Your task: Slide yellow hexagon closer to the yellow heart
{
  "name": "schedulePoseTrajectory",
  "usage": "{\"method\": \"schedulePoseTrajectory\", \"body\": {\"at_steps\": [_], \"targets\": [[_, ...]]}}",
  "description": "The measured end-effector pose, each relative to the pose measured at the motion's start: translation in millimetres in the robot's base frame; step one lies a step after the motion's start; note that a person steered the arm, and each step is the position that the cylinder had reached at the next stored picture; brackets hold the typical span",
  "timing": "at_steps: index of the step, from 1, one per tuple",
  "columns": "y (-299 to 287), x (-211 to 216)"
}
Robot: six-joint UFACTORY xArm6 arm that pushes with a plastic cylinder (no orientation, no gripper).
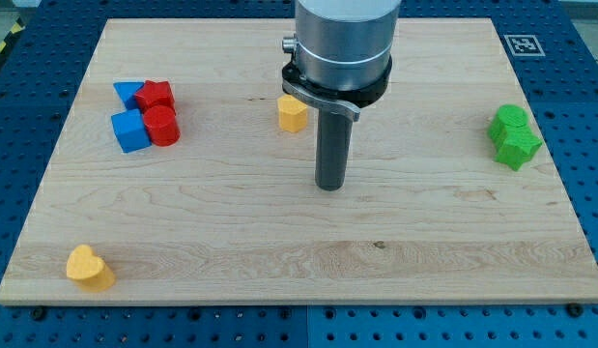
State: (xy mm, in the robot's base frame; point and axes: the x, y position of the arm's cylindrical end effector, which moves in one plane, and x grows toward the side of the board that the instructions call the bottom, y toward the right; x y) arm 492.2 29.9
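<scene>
Yellow heart point(89, 268) seen far lower left of my tip point(330, 186), red and blue cluster point(145, 115) upper left, yellow hexagon point(293, 113) just upper left of it, no jaws fitted, green blocks point(513, 136) far right.

My tip point(330, 186) rests mid-board, just right of and below yellow hexagon point(293, 113), apart. Yellow heart point(89, 268) sits bottom left corner, far off. Red and blue blocks cluster upper left; green blocks right.
</scene>
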Motion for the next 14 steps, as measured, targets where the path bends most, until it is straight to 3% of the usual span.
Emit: {"method": "schedulePoseTrajectory", "body": {"at_steps": [2,4,6,11,14], "targets": [[3,-29],[10,-99],[-37,-130],[-42,-46],[-78,-9]]}}
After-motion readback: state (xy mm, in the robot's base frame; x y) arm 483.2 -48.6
